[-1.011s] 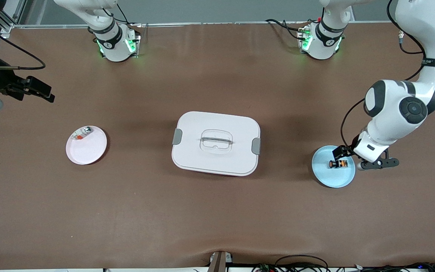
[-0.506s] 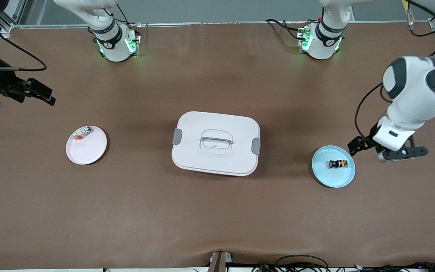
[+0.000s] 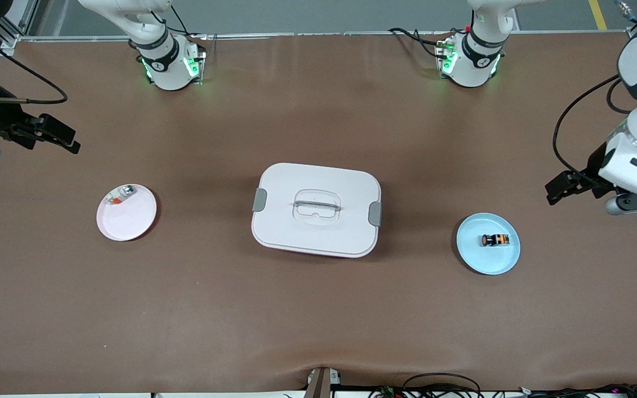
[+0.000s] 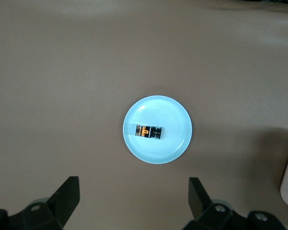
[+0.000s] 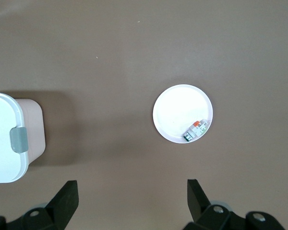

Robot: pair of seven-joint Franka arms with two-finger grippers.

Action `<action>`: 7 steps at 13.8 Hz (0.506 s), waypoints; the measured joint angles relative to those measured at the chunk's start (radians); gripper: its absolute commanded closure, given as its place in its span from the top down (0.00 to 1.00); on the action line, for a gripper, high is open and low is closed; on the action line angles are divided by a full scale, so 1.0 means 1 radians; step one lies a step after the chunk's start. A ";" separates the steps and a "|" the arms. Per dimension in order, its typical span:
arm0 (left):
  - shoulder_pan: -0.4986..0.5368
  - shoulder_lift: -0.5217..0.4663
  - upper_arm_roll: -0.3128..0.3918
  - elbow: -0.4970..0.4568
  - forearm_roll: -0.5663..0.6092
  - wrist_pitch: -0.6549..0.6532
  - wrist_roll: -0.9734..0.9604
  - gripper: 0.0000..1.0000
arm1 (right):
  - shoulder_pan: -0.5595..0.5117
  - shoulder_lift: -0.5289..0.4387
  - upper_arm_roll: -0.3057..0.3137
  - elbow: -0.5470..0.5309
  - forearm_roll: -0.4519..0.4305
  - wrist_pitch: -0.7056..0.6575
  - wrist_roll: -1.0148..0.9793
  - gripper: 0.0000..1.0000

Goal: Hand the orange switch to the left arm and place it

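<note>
The orange switch [image 3: 495,240], a tiny black block with orange marks, lies on a round blue plate [image 3: 488,260] toward the left arm's end of the table. It also shows in the left wrist view [image 4: 149,132]. My left gripper [image 3: 573,187] is open and empty, up over bare table beside the blue plate; its own view [image 4: 134,196] shows the jaws wide apart. My right gripper [image 3: 56,134] is open and empty at the right arm's end of the table, jaws wide apart in its own view [image 5: 133,196]. The white box [image 3: 316,210] stands closed in the middle of the table.
A pink plate [image 3: 126,218] holding a small clear-silver piece with a red bit [image 3: 119,194] lies toward the right arm's end; both show in the right wrist view [image 5: 177,108] [image 5: 197,130]. The box's clasped end shows there too [image 5: 7,139].
My left gripper has risen and drawn away from the blue plate toward the left arm's end of the table. The switch stays on the plate. The right arm has hardly moved.
</note>
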 measured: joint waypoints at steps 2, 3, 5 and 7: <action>0.000 0.000 -0.002 0.031 -0.002 -0.030 0.000 1.00 | 0.000 -0.017 0.000 -0.023 0.000 0.010 0.000 1.00; 0.000 0.000 -0.003 0.042 -0.002 -0.037 0.000 1.00 | 0.000 -0.022 0.000 -0.028 0.000 0.012 0.000 1.00; 0.000 0.000 -0.004 0.066 -0.002 -0.058 0.000 1.00 | 0.000 -0.023 0.000 -0.029 0.000 0.015 0.001 1.00; 0.000 0.000 -0.004 0.100 -0.014 -0.096 0.000 1.00 | 0.000 -0.024 -0.001 -0.029 0.000 0.018 0.001 1.00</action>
